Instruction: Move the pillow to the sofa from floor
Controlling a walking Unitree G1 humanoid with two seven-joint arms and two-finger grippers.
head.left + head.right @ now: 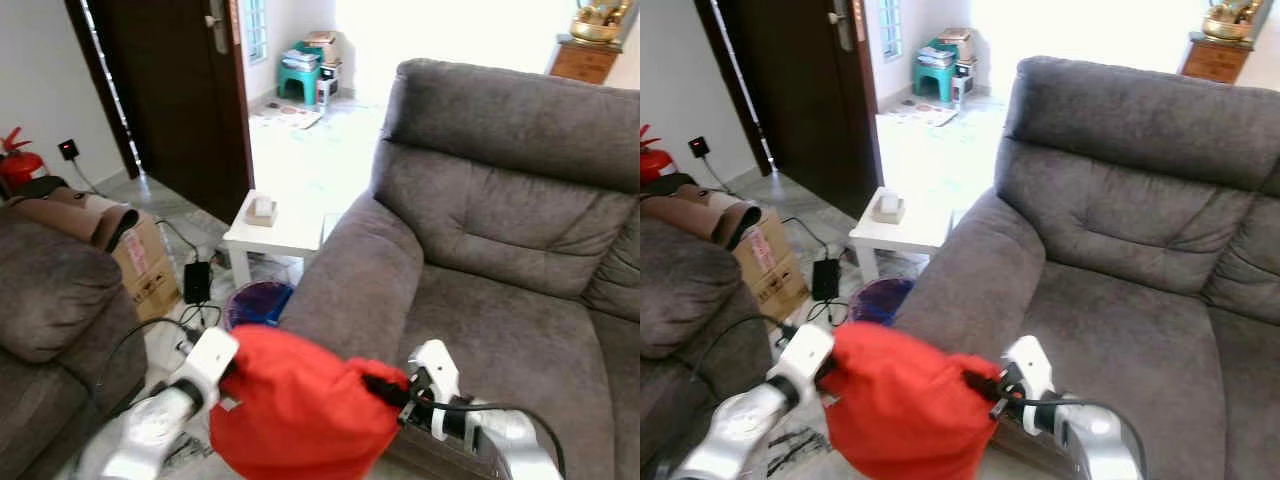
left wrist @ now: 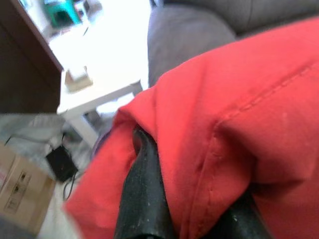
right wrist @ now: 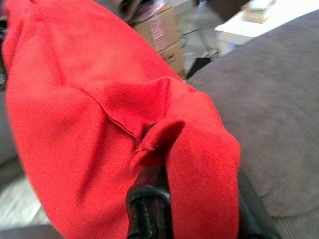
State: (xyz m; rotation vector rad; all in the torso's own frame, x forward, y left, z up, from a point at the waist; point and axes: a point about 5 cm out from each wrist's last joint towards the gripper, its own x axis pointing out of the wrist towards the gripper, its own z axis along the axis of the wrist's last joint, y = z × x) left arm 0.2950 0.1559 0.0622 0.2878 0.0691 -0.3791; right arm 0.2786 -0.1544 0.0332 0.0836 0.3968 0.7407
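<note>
A red pillow [image 1: 295,405] hangs in the air between my two arms, in front of the grey sofa's [image 1: 500,240] left armrest [image 1: 350,270]. My left gripper [image 1: 228,372] is shut on the pillow's left edge, and in the left wrist view a black finger [image 2: 142,199] is buried in a fold of red cloth [image 2: 224,124]. My right gripper [image 1: 385,388] is shut on its right corner. In the right wrist view the red fabric [image 3: 89,114] bunches over the finger [image 3: 147,209], with the sofa's grey cushion [image 3: 279,124] beside it.
A small white side table [image 1: 275,228] with a box on it stands left of the sofa. Beside it are a purple bin [image 1: 255,300], cables and a black adapter [image 1: 196,282] on the floor. A cardboard box [image 1: 145,262] and another grey seat [image 1: 50,300] are at left.
</note>
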